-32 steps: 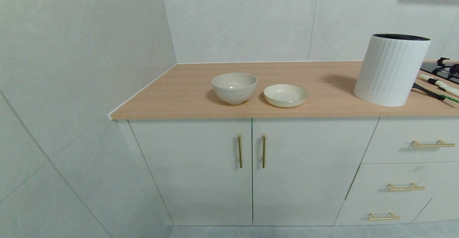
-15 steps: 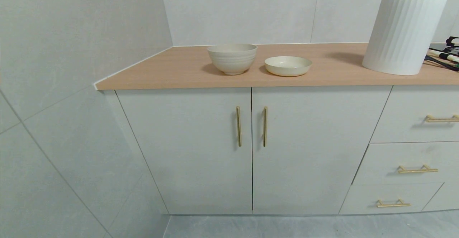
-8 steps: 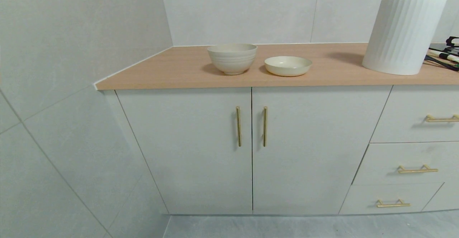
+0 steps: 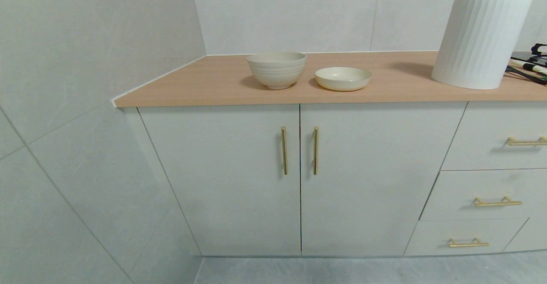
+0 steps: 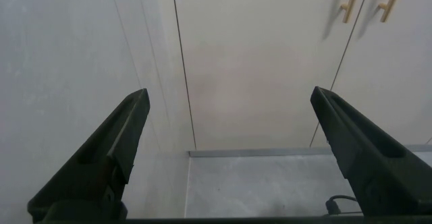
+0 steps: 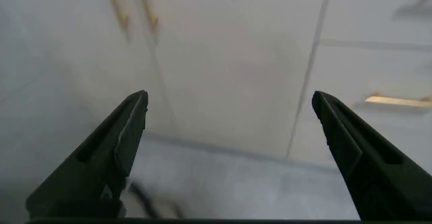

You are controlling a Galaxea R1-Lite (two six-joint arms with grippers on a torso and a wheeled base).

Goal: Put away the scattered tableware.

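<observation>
Grey floor tiling [image 4: 342, 271] lies nearest to you, and both arms hang low over it, facing the cabinet front. Your left gripper [image 5: 229, 96] has its fingers spread wide with nothing between them. Your right gripper [image 6: 229, 97] is spread and empty in the same way.

Next comes the pair of pale cabinet doors, the left door [image 4: 222, 177] and the right door [image 4: 367, 177]. Both are closed and meet at a thin central seam. Their brass handles, the left handle [image 4: 284, 150] and the right handle [image 4: 316, 150], stand upright just beside each other on either side of that seam. To the right is a stack of drawers [image 4: 504, 134] with brass pulls.

Above is the wooden countertop [image 4: 205, 83]. The tableware sits on it: a ribbed cream bowl [image 4: 277, 69] on the left and a shallow cream dish [image 4: 343, 78] just beside it on the right, apart but close. Further right stands a tall ribbed white container [image 4: 480, 40], with some utensils [image 4: 527, 68] at the far right edge.

Likely hazards:
- The two handles are so close together that a wide-open gripper could straddle both or snag the wrong one.
- A door pulled open may swing into the other arm, which hangs close by.
- The bowl and dish are close neighbours, so fingers closing on one rim could nudge the other towards the front edge.
- The smooth, curved rims may slip from a shallow pinch.
</observation>
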